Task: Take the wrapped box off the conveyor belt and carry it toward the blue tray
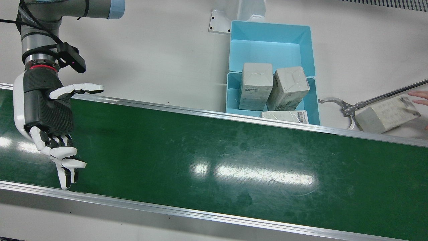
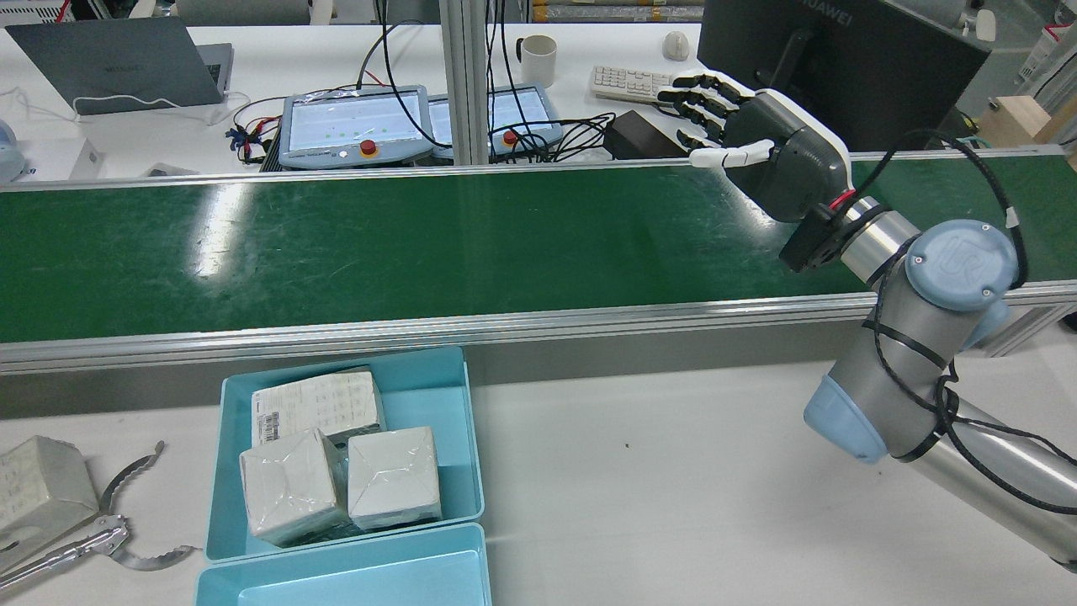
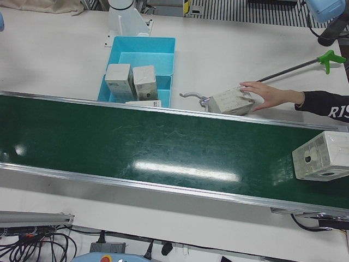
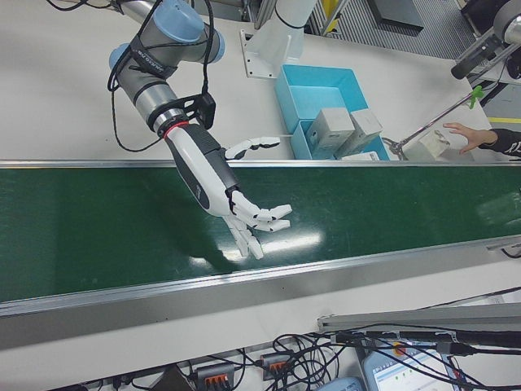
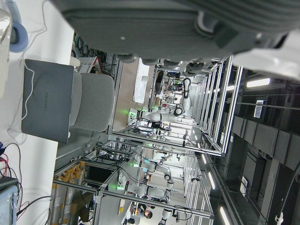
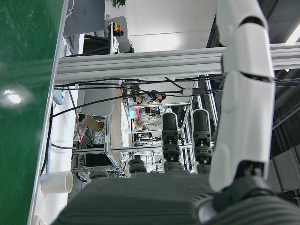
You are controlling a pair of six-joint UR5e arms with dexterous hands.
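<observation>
A wrapped box (image 3: 322, 155) lies on the green conveyor belt (image 1: 214, 157) at its far right end in the left-front view; no other view shows it. My right hand (image 1: 46, 113) hovers open over the opposite end of the belt, fingers spread and palm empty, also seen in the rear view (image 2: 757, 126) and the right-front view (image 4: 232, 199). The blue tray (image 1: 306, 50) stands on the white table just behind the belt and holds three wrapped boxes (image 1: 255, 85). My left hand (image 5: 187, 23) shows only in its own view, with nothing held.
A person's hand (image 3: 267, 95) rests on another wrapped box (image 1: 386, 113) beside the tray, next to a metal reach-grabber (image 1: 344, 108). Aluminium rails (image 1: 200, 115) edge the belt. Monitors, a keyboard and cables sit beyond the belt in the rear view.
</observation>
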